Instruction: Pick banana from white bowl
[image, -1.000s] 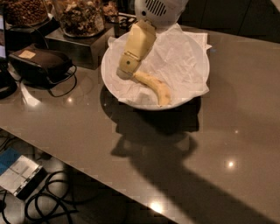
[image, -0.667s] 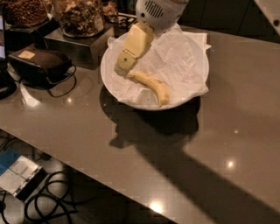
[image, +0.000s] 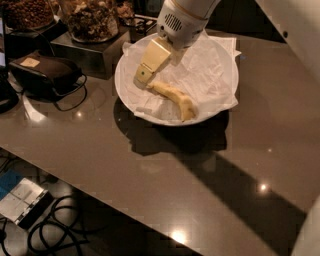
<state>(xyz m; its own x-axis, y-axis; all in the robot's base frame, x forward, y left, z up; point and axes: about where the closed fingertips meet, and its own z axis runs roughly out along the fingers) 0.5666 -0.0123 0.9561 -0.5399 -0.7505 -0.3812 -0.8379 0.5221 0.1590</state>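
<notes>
The banana (image: 176, 100) lies in the front half of the white bowl (image: 226, 67), on crumpled white paper, running from upper left to lower right. My gripper (image: 142, 79), cream-coloured below a white wrist, reaches down into the left side of the bowl. Its tip is right at the banana's upper-left end. I cannot tell whether it touches the banana. The banana rests on the paper and is not lifted.
The bowl sits on a glossy brown table (image: 150, 170). Behind it to the left are glass jars of dark snacks (image: 90, 20) on a dark box. A black pouch with a cord (image: 47, 72) lies at the left. Cables and a device (image: 22, 202) lie on the floor below the table edge.
The gripper moved down and sideways a little, near the banana's upper-left end. The banana and bowl have not moved.
</notes>
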